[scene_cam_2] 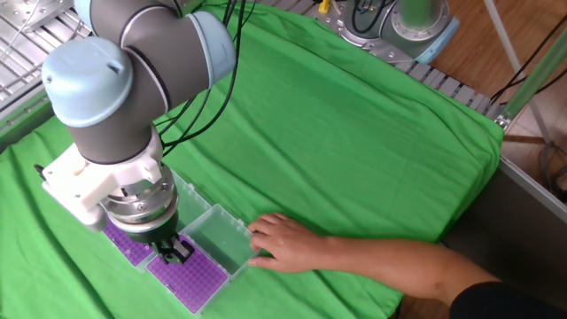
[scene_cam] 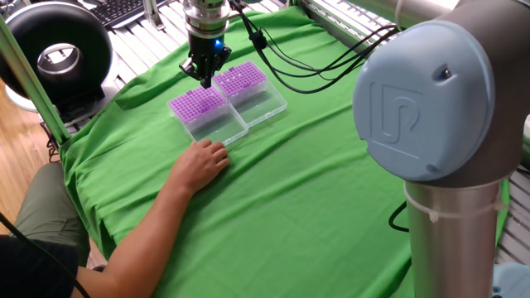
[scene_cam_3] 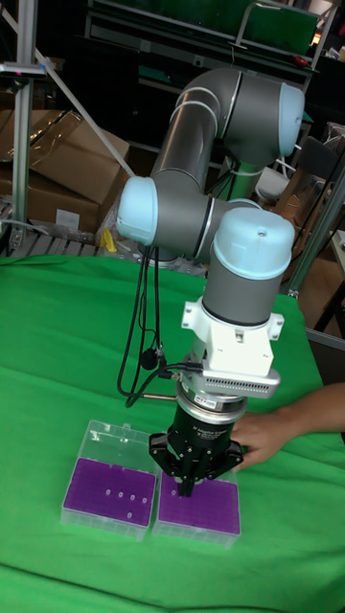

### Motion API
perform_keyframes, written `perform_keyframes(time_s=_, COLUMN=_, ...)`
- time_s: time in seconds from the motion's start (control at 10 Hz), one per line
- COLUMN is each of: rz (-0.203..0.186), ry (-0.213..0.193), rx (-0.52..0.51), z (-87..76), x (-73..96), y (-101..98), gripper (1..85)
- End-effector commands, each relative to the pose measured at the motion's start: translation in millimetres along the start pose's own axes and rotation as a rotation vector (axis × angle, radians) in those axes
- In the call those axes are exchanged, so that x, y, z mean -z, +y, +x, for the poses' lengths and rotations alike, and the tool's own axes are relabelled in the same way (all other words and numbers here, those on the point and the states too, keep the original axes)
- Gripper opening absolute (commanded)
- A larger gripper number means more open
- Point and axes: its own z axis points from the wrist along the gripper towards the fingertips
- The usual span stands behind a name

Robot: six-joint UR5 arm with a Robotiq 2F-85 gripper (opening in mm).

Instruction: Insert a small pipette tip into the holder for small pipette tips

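Two clear boxes with purple racks lie side by side on the green cloth, lids open. My gripper points straight down over the edge of the rack nearer the person's hand, close above it. Its fingers are pressed together. A small pipette tip between them is too small to make out. The other rack holds a few white tips. Which rack is the holder for small pipette tips I cannot tell.
A person's hand rests on the cloth beside the open lid of the nearer box, with the forearm reaching in from the table edge. Cables trail over the cloth behind the boxes.
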Motion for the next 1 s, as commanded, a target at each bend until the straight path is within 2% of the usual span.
perform_keyframes(time_s=0.0, rz=-0.006, ry=-0.005, rx=-0.012, z=1.6, x=-1.8, y=2.9, gripper=1.0)
perform_keyframes(time_s=0.9, rz=0.002, ry=-0.001, rx=-0.011, z=4.3, x=-4.6, y=1.9, gripper=1.0)
